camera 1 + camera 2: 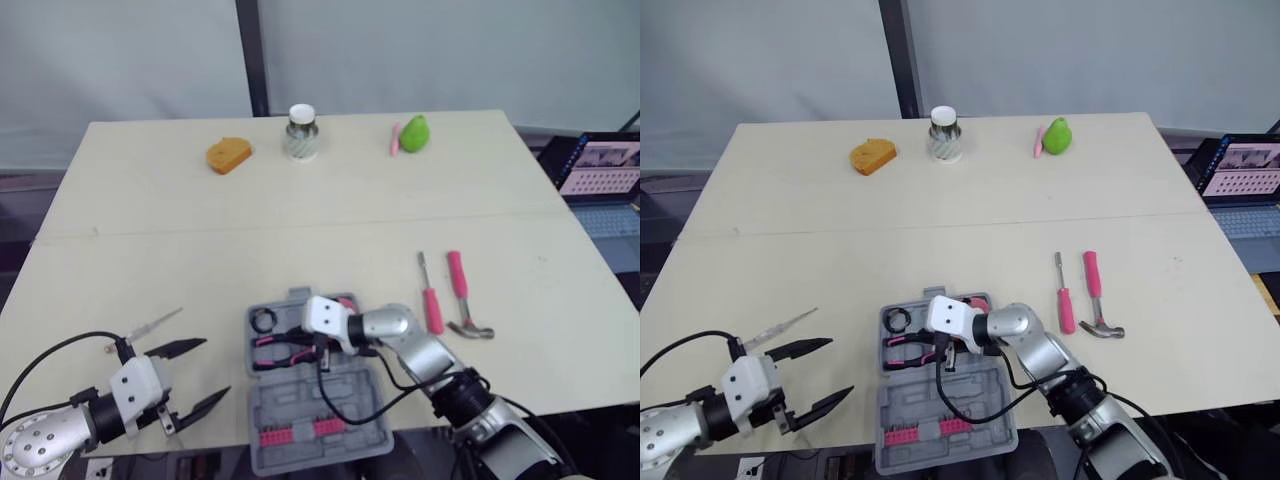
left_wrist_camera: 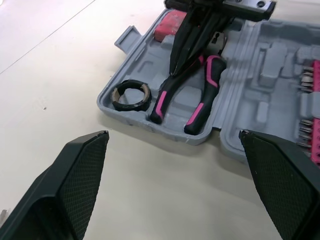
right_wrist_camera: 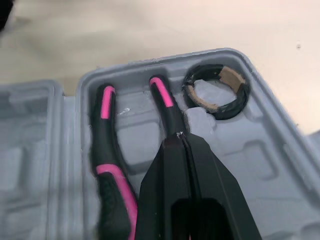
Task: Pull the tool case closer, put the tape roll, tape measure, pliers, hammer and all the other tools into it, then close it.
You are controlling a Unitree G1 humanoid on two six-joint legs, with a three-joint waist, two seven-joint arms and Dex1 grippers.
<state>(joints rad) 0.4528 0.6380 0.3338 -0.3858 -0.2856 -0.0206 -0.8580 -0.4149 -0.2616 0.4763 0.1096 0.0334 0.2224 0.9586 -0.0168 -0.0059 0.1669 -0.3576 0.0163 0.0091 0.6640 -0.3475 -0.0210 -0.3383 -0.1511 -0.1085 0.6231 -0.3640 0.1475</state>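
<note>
Inside the open grey plastic tool case [image 1: 285, 410] at the desk's [image 1: 300, 240] near edge, your right hand [image 3: 180, 142], fingers pressed together, touches the black-and-pink pliers [image 2: 202, 102]; press them flat into their recess, left hand [image 1: 212, 369] hovering spread.

open table [image 1: 150, 250] beside tool case [image 1: 300, 425], right end effector [image 3: 181, 139] atop pliers [image 2: 162, 95]

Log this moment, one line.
grey tool case open | black-pink pliers, black tape roll inside | right gripper shut over pliers | left gripper open | pink hammer outside
</note>
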